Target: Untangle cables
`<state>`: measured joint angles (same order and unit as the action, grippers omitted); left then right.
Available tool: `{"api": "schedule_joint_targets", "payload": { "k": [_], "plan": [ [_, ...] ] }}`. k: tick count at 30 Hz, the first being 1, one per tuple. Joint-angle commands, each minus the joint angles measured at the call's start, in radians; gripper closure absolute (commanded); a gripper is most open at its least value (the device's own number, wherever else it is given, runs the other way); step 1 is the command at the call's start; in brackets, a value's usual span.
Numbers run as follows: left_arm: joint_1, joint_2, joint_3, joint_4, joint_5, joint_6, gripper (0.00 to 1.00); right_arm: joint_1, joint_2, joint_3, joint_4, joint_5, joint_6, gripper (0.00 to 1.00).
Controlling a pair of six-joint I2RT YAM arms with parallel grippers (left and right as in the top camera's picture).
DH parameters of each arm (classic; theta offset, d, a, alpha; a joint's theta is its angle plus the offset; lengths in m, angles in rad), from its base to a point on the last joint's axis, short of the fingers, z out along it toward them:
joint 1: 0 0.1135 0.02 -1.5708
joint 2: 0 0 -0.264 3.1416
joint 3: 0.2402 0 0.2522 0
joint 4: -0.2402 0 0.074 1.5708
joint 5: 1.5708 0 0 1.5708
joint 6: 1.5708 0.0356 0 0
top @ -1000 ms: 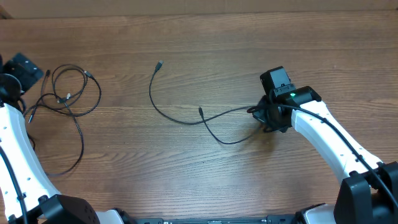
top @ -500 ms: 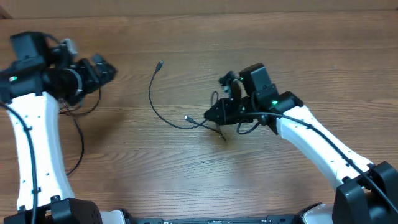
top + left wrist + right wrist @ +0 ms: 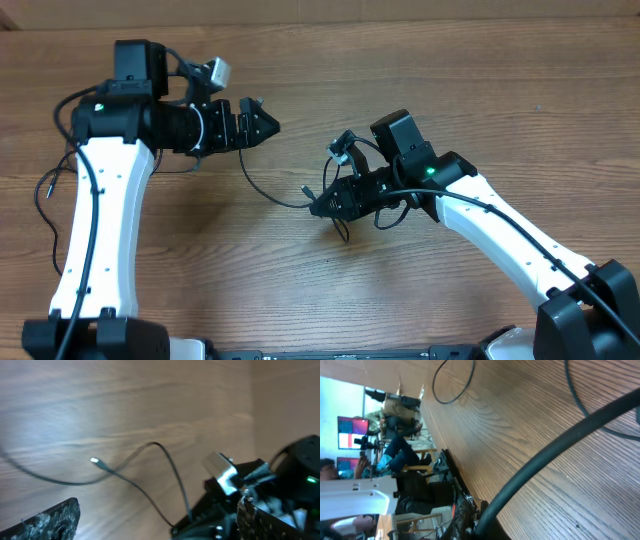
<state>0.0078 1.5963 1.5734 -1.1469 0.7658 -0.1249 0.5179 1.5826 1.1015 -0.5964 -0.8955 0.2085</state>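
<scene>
Cables dragged left; left end effector arrived.

A wood-grain table filled the overhead view. Beyond its edge, the right wrist view caught a seated person and a lit monitor.

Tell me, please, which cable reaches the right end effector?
The curved cable in the middle of the table; it runs up to the shut right end effector. The other cable lies far off, at the left edge beside the left arm.
</scene>
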Motion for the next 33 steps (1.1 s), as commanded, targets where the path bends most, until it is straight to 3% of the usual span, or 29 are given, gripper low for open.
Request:
{"api": "schedule_joint_targets", "payload": {
  "k": [1,4,9,19,33],
  "plan": [
    [-0.003,0.074,0.003,-0.009,0.186,0.024,0.00,0.006,0.002,0.017,0.005,-0.057,-0.058,0.96],
    [-0.003,0.153,0.003,-0.009,0.326,0.024,0.00,0.006,0.002,0.017,0.017,-0.066,-0.058,0.96],
    [-0.003,0.254,0.003,-0.017,0.436,0.017,0.01,0.006,0.002,0.017,0.048,-0.079,-0.056,0.96],
    [-0.003,0.361,0.003,-0.069,0.497,-0.014,0.00,0.001,0.002,0.018,0.237,-0.080,0.056,0.96],
    [-0.003,0.367,0.003,-0.050,0.623,-0.085,0.01,0.001,0.002,0.018,0.352,-0.199,0.058,0.96]
  ]
}}
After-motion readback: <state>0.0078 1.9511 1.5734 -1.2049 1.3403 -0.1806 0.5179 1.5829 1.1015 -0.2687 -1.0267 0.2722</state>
